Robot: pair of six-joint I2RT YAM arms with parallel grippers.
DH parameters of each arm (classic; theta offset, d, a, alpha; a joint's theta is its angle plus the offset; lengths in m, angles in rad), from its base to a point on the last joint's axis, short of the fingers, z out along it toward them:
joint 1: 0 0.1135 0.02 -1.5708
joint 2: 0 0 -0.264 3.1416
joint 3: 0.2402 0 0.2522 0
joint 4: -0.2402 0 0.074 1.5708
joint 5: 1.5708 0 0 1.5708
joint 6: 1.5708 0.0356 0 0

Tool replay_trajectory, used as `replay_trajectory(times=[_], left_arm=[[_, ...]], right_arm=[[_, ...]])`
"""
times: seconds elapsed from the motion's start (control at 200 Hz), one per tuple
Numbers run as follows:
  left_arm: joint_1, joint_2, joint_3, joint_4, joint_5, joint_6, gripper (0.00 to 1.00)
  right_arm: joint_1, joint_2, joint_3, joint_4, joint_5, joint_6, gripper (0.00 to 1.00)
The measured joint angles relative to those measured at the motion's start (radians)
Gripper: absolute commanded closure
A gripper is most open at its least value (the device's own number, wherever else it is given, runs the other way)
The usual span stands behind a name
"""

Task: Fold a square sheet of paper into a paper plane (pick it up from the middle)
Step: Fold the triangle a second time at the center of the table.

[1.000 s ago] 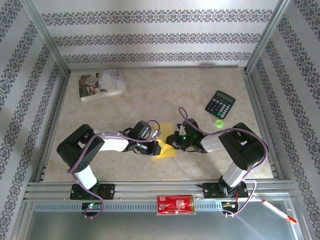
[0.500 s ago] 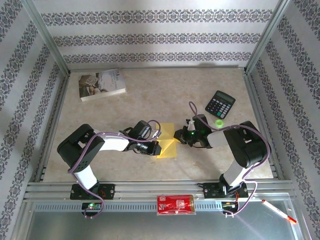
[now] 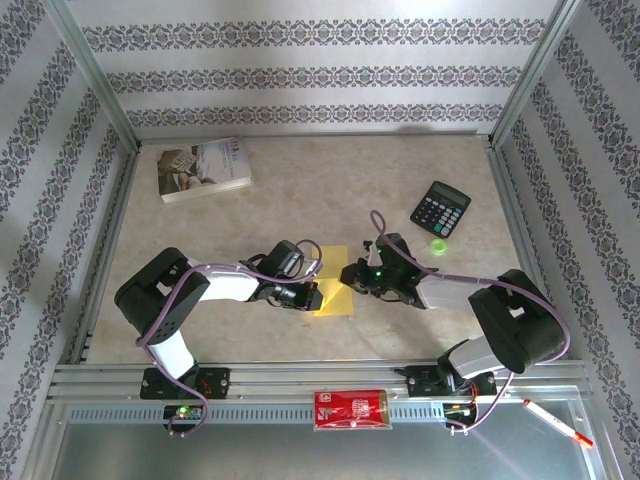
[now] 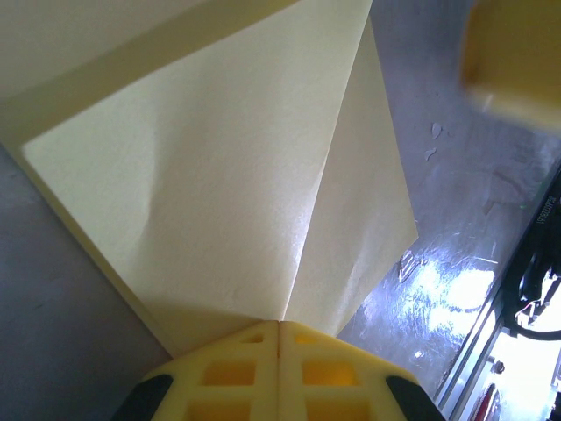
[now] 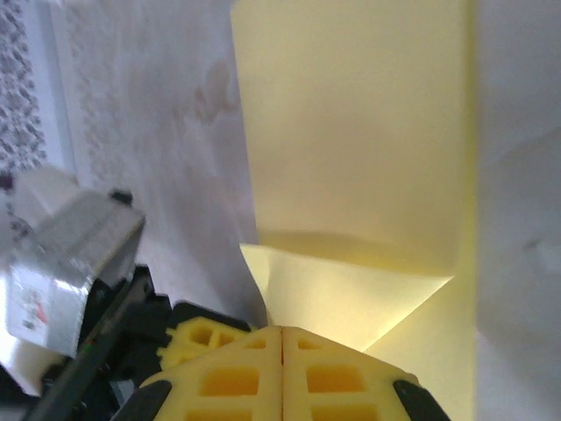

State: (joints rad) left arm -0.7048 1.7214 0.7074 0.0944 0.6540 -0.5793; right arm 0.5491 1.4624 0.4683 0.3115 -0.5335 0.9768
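The square sheet of paper [image 3: 335, 268] is a yellow folded shape lying on the table between the two arms. My left gripper [image 3: 316, 295] is shut, its tips at the sheet's left edge. In the left wrist view its closed tips [image 4: 279, 323] meet the paper [image 4: 219, 175] where a crease ends. My right gripper [image 3: 350, 277] is shut at the sheet's right edge. Its closed tips [image 5: 281, 329] sit at a folded triangular flap of the paper [image 5: 351, 132]. I cannot tell whether either gripper pinches the paper or only rests on it.
A white printed book [image 3: 203, 168] lies at the back left. A black calculator [image 3: 440, 208] and a small green ball [image 3: 438, 247] are at the right. A red packet [image 3: 350, 408] and a pen [image 3: 557, 420] lie on the near metal ledge.
My right gripper pulled away to the right of the paper, then came back to its right edge. The left gripper and the paper have stayed put.
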Motion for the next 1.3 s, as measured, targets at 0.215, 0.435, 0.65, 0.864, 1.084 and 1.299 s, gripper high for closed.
replay_trajectory(times=[0.215,0.435,0.65,0.864,1.084,1.299], left_arm=[[0.000,0.000,0.006,-0.011,-0.003,0.000,1.00],[0.000,0.000,0.015,-0.027,-0.007,0.000,1.00],[0.000,0.000,0.026,-0.050,-0.016,0.000,1.00],[0.000,0.000,0.032,-0.061,-0.021,0.000,1.00],[0.000,-0.001,0.042,-0.078,-0.029,0.000,0.97],[0.000,-0.039,0.046,-0.103,-0.052,-0.027,0.79]], right_arm=[[0.048,0.134,0.016,0.019,0.009,0.010,0.95],[0.035,0.171,0.034,0.066,-0.010,0.011,0.95],[0.006,0.132,0.030,0.047,-0.013,0.015,0.95],[0.000,0.105,0.040,0.043,-0.018,0.013,0.95],[-0.035,0.196,0.049,0.066,-0.056,-0.002,0.96],[-0.037,0.206,0.031,0.125,-0.069,-0.008,0.96]])
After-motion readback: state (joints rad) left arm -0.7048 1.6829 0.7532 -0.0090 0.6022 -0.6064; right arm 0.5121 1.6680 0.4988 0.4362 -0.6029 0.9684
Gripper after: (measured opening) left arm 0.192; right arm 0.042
